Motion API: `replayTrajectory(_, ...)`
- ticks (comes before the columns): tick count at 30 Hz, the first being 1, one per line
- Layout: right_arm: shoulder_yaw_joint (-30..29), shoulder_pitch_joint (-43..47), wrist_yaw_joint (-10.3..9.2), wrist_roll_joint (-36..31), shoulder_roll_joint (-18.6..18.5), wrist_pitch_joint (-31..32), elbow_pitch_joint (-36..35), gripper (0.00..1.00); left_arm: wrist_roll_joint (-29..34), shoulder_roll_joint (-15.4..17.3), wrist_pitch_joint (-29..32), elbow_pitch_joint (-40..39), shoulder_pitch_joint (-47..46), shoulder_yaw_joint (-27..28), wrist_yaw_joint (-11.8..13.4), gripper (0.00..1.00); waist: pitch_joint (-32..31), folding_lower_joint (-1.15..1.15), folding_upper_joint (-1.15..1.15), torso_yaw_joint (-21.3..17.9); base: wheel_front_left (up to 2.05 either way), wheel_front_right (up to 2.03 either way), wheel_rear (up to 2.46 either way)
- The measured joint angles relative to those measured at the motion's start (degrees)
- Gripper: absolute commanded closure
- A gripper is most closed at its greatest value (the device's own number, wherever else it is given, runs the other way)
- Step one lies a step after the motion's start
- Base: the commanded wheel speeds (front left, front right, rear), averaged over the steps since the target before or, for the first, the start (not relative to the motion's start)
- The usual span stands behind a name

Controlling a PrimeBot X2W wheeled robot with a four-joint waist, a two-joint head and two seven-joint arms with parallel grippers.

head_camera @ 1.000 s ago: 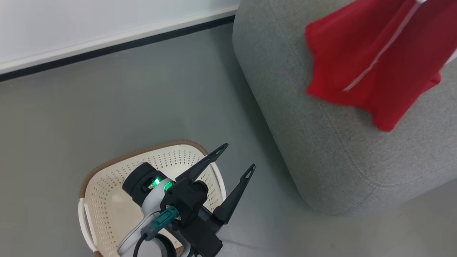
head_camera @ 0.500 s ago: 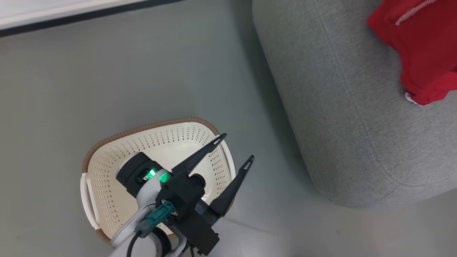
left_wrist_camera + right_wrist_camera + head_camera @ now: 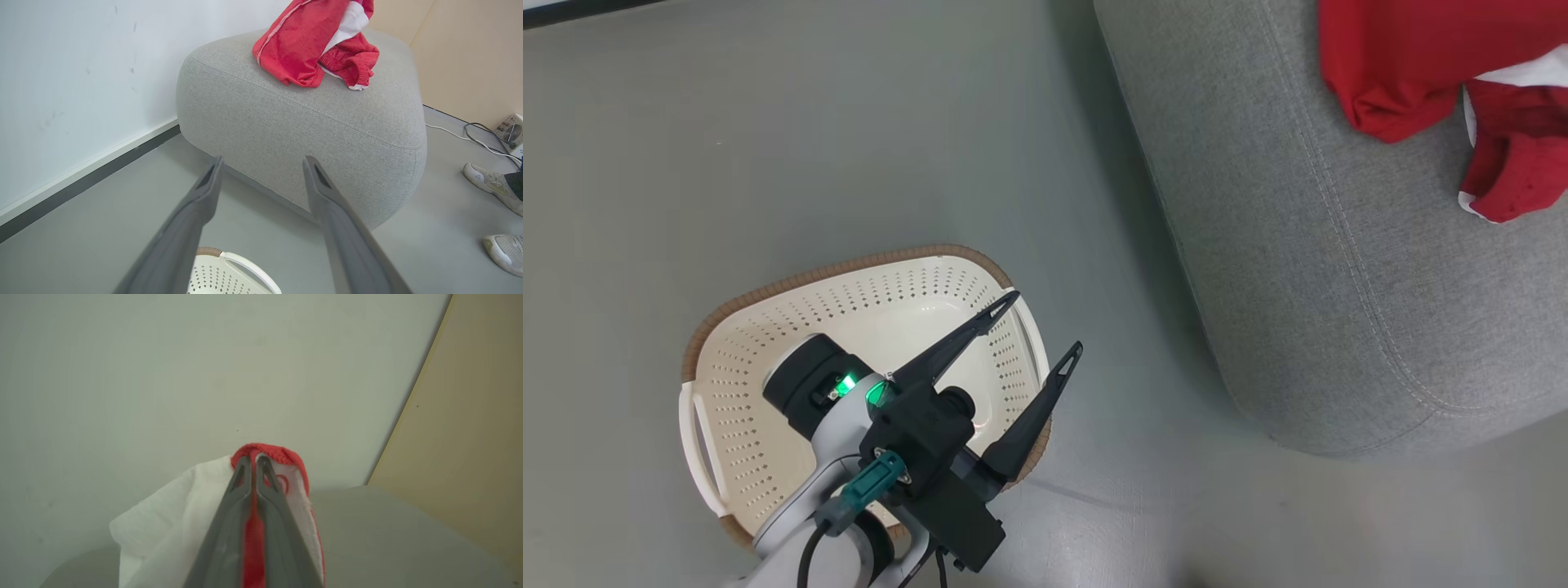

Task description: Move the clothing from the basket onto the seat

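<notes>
My right jaws are clamped shut on the red garment (image 3: pixel 271 449), whose lower folds rest on the grey sofa seat (image 3: pixel 1298 286) at 1 o'clock in the head view. My left jaws gape wide, holding nothing, above the perforated laundry basket (image 3: pixel 849 269) at 7 o'clock

The clothing (image 3: pixel 1396 73), bright red fabric with white panels and a white stitched stripe, is lying bunched on the top surface of the seat (image 3: pixel 1298 286), its upper part rising out of the head view. One ribbed, white-edged end is resting folded on the upholstery. The seat, light grey with rounded corners and a stitched seam, is standing on the floor (image 3: pixel 768 122). The basket (image 3: pixel 849 265), cream-white, perforated and brown-rimmed, is standing upright on the floor, near the seat but apart from it, its bottom showing bare.
</notes>
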Motion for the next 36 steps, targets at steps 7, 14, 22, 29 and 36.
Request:
replayTrajectory(7, 0.0, 7.0, 0.47, 1.9, 3.5, -1.0, 4.8, 1.0, 0.3, 0.2, 0.4, 0.0, -0.1, -0.7, 0.0, 0.0, 0.3, 0.0, 0.0, -0.2, 0.0, 0.0, 0.0)
replayTrajectory(14, 1.8, 9.5, 1.71, 2.2, 8.5, -1.4, 8.0, 1.0, 0.3, 0.2, 0.5, 0.1, -0.4, -1.1, 0.0, 0.0, 0.7, 0.0, 0.0, 0.1, 0.0, 0.0, 0.0)
replayTrajectory(22, 2.5, 9.8, 3.03, 2.4, 11.2, -1.8, 10.7, 1.0, 0.3, -0.3, 0.5, 0.4, -1.2, -1.5, -0.1, 0.0, 0.7, 0.0, 0.0, 0.9, 0.0, 0.0, 0.0)
replayTrajectory(29, 3.1, 9.9, 3.5, 2.4, 12.4, -2.5, 12.6, 0.0, 0.3, -0.6, -0.1, 1.9, -1.8, -1.4, -0.1, 0.0, -0.4, 0.0, 0.0, 1.3, 0.0, 0.0, 0.0)
replayTrajectory(36, 4.0, 12.5, 3.99, 2.1, 14.5, -3.0, 12.8, 0.0, 0.2, -0.7, -1.2, 3.8, -1.8, -1.4, -0.1, 0.0, -2.6, 0.0, 0.0, 1.2, 0.0, 0.0, 0.0)
